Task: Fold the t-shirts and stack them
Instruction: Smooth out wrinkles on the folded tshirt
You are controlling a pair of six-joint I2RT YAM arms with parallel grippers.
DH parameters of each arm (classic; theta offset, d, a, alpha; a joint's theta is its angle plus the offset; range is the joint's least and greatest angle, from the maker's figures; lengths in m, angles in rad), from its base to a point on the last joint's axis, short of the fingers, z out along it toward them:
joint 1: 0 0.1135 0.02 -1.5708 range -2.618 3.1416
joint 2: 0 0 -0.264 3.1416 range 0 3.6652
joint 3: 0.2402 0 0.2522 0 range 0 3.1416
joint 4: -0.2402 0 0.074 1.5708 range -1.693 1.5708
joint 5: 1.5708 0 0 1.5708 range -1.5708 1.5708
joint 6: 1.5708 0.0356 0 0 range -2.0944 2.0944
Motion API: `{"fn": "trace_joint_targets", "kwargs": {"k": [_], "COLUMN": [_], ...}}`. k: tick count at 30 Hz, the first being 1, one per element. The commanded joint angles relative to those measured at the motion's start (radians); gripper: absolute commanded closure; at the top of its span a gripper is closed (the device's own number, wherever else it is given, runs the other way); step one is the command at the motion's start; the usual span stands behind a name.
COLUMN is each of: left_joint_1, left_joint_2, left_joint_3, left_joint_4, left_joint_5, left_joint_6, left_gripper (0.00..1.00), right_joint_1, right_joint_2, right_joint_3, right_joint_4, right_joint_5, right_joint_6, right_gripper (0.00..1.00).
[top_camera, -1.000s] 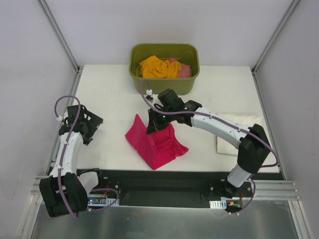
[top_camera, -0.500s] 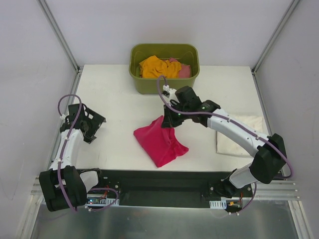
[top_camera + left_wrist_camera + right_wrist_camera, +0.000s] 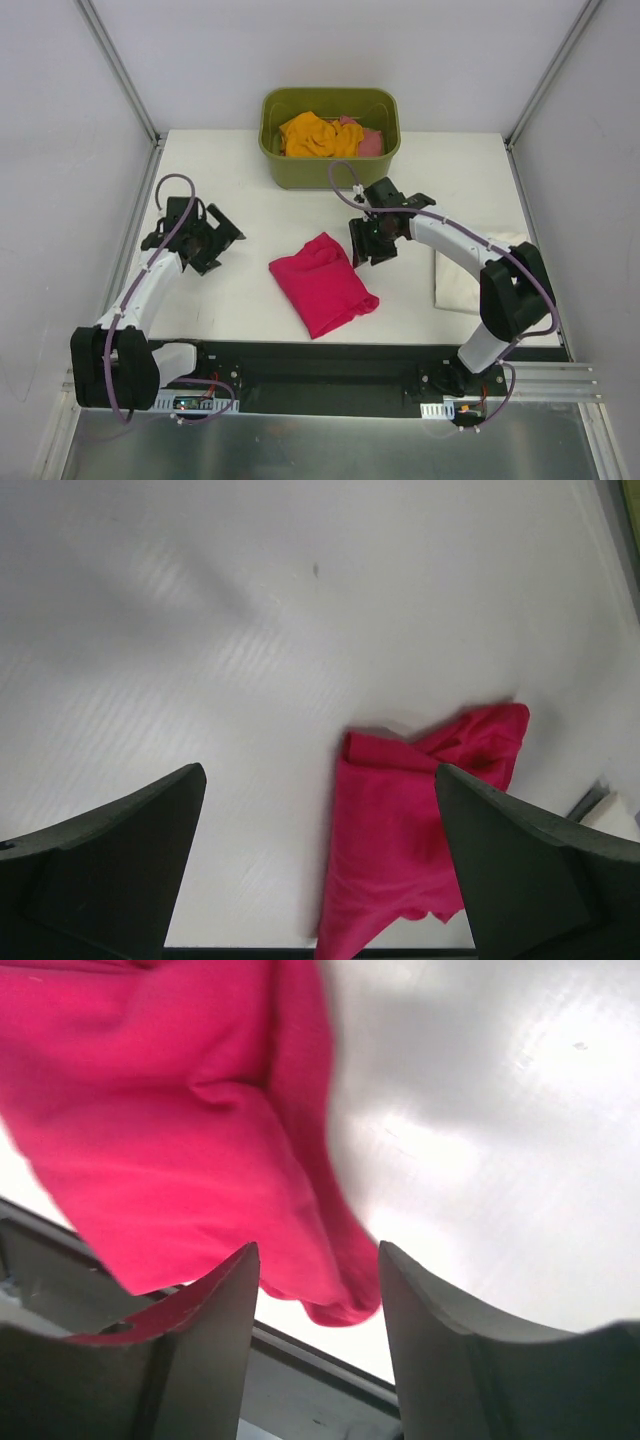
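Right tool (image 3: 372,243) released: jaws apart, nothing between them, parked just beside the top right corner of the crimson shirt (image 3: 320,283). Can't tell from the top view whether a finger brushes the cloth. That arm's wrist view shows both fingers (image 3: 215,1350) clear, with the crimson cloth lying beyond them on the tabletop (image 3: 240,190), bunched, with a thick fold along 1 edge.

Left tool (image 3: 205,240) wide open, holding nothing, over bare tabletop well left of the crimson shirt and pointed towards it. In its wrist view the shirt sits further off, framed by the 2 fingers, top edge rumpled.

Crimson shirt: flattish slanted lump near the middle of the tabletop, close to the front edge, not a neat fold.

Cream shirt (image 3: 455,295): folded flat at the right side of the tabletop, apart from the crimson one; the right arm crosses over part of it.

Orange shirt (image 3: 318,135) and salmon shirt (image 3: 371,143): crumpled together in the green tub (image 3: 330,172) at the back of the tabletop. Orange is on the left and takes most of the room, salmon is at the right
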Motion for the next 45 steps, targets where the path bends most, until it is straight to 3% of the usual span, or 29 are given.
{"fn": "trace_joint_targets", "kwargs": {"k": [1, 4, 8, 13, 19, 28, 32, 36, 41, 45], "left_joint_1": [-0.106, -0.167, -0.238, -0.313, -0.372, -0.511, -0.592, -0.672, -0.672, -0.624], "left_joint_2": [0.061, 0.104, 0.153, 0.228, 0.314, 0.343, 0.291, 0.143, -0.018, 0.001], "left_joint_3": [0.077, 0.089, 0.086, 0.077, 0.04, -0.098, -0.153, -0.174, -0.149, -0.04], "left_joint_4": [0.029, 0.055, 0.15, 0.251, 0.311, 0.362, 0.373, 0.37, 0.295, 0.236], "left_joint_5": [0.085, 0.168, 0.296, 0.401, 0.36, 0.326, 0.308, 0.233, 0.075, -0.027], "left_joint_6": [0.051, 0.062, 0.059, 0.022, -0.007, -0.08, -0.158, -0.18, -0.13, -0.033], "left_gripper": [0.01, 0.01, 0.01, 0.01, 0.01, 0.01, 0.01, 0.01, 0.01, 0.01], "right_joint_1": [0.006, 0.011, 0.032, 0.113, 0.129, 0.031, 0.0, -0.069, -0.078, -0.084], "right_joint_2": [-0.045, -0.113, -0.206, -0.273, -0.17, 0.003, 0.042, 0.08, -0.035, -0.159], "right_joint_3": [0.047, 0.008, -0.103, -0.255, -0.317, -0.266, -0.193, -0.086, -0.045, -0.101], "right_joint_4": [-0.086, -0.037, 0.106, 0.329, 0.402, 0.286, 0.204, 0.131, 0.092, 0.097], "right_joint_5": [0.092, -0.014, -0.246, -0.398, -0.349, -0.225, -0.125, -0.025, -0.037, -0.011], "right_joint_6": [0.0, 0.0, 0.024, 0.115, 0.184, 0.08, -0.042, -0.16, -0.218, -0.166], "right_gripper": [0.44, 0.33, 0.03, 0.03, 0.03, 0.03, 0.03, 0.03, 0.03, 0.03]}}
